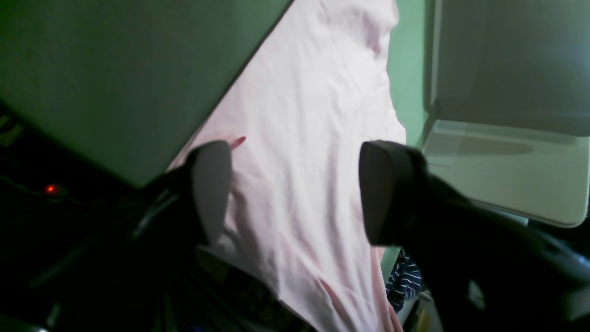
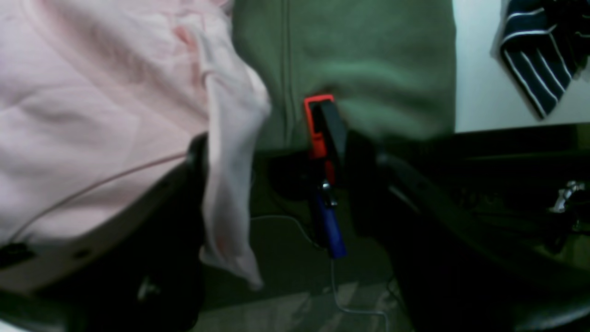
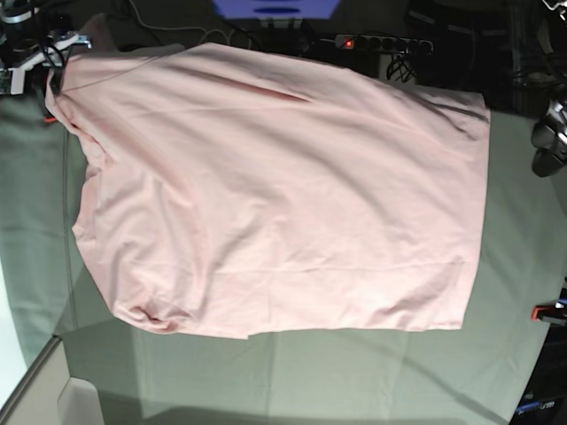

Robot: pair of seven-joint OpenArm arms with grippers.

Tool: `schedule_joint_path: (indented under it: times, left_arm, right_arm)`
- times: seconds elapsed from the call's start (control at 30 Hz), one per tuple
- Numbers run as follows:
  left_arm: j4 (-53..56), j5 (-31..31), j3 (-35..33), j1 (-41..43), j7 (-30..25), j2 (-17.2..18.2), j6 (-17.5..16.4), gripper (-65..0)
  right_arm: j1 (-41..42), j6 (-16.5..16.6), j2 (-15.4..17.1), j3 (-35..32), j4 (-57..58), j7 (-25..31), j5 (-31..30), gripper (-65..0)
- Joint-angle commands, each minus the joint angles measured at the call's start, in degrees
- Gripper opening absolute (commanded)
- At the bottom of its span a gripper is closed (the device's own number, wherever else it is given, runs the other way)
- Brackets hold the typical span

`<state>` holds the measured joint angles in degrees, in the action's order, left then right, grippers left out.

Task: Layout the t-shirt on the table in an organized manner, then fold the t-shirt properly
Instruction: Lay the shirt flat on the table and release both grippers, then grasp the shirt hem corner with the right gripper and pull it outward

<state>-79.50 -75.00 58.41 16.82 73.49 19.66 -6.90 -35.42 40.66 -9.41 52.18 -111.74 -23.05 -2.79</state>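
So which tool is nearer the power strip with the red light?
Left. In the base view the left tool sits just past the t-shirt corner nearest the power strip; the right tool is beyond the opposite corner.

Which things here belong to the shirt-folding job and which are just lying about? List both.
For the job:
- t-shirt
- table

Lying about:
- striped cloth
- red clamp
- power strip

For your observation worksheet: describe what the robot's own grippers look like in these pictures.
The left gripper has two dark, rounded, paddle-shaped fingers; one shows a flat pale grey inner face. The right gripper is likewise black and mostly shadowed. Black cables are visible on the right one in the base view.
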Motion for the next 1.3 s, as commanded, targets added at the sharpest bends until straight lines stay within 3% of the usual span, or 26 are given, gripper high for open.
schedule_joint_path:
  times: [0.0, 0.1, 0.2, 0.3, 0.5, 0.6, 0.73, 0.97, 1.27]
  left_arm:
    - [-1.15, -1.44, 0.44, 0.28, -0.13, 1.22, 0.17, -22.4]
    - [-1.15, -1.44, 0.44, -0.07, -0.31, 1.13, 0.17, -22.4]
    - [-1.15, -1.44, 0.53, -0.34, -0.40, 0.96, 0.17, -22.4]
    - [-1.15, -1.44, 0.36, -1.13, -0.40, 0.87, 0.43, -22.4]
    - [-0.98, -1.44, 0.36, -2.36, -0.40, 0.78, 0.61, -22.4]
    - [-0.63, -1.35, 0.27, -3.06, -0.40, 0.78, 0.61, -22.4]
    - [-0.72, 1.29, 0.18, -4.29, -0.40, 0.78, 0.61, -22.4]
    - [-0.63, 5.51, 0.18, -5.79, -0.40, -0.28, 0.35, -22.4]
    - [-0.63, 5.51, 0.18, -6.84, -0.40, -1.86, 0.61, -22.4]
  right_arm:
    - [-0.67, -0.66, 0.41, 0.34, -0.92, 1.29, -0.60, -31.0]
    - [-1.20, -0.66, 0.41, -0.10, 0.05, 1.29, 0.55, -31.0]
    - [-0.49, -0.66, 0.41, -0.62, 2.25, 1.29, 6.70, -31.0]
    - [1.18, -0.66, 0.49, -0.80, 5.06, 1.29, 9.16, -31.0]
    - [7.51, -0.66, 0.41, 9.31, 10.60, 1.29, 9.25, -31.0]
    - [9.09, -0.66, 0.41, 11.25, 11.66, 1.29, 8.72, -31.0]
    - [9.44, -0.66, 0.41, 7.99, 11.13, 1.38, 8.90, -31.0]
    - [6.45, -0.66, 2.33, -7.92, 10.60, 1.38, 9.25, -31.3]
    - [13.66, -0.66, 1.89, -8.97, 10.69, 1.38, 14.44, -31.0]
